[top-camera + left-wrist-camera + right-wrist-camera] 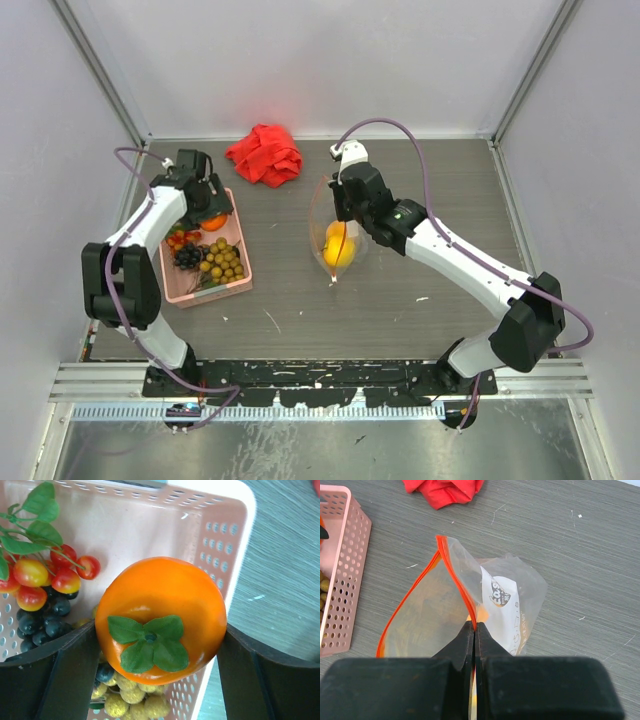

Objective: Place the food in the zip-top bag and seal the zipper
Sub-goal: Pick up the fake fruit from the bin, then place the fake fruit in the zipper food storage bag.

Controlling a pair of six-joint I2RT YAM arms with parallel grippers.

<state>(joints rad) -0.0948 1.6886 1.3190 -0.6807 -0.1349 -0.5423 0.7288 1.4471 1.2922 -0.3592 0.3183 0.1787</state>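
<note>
Top external: lemon (340,246) in zip-top bag (520,595), right gripper (475,630) pinching zipper (449,569); left gripper (157,652) clamps orange (160,595) over basket (240,540) holding grapes (226,262).

Three views: one overhead, two close at the wrists.
The overhead camera looks down from behind the near edge over the whole table (450,200). The left wrist camera sits very close above the orange (160,600) and pink basket (150,525). The right wrist camera faces the zip-top bag (515,590), sharing the basket's edge and red cloth (445,490) with the overhead.
</note>
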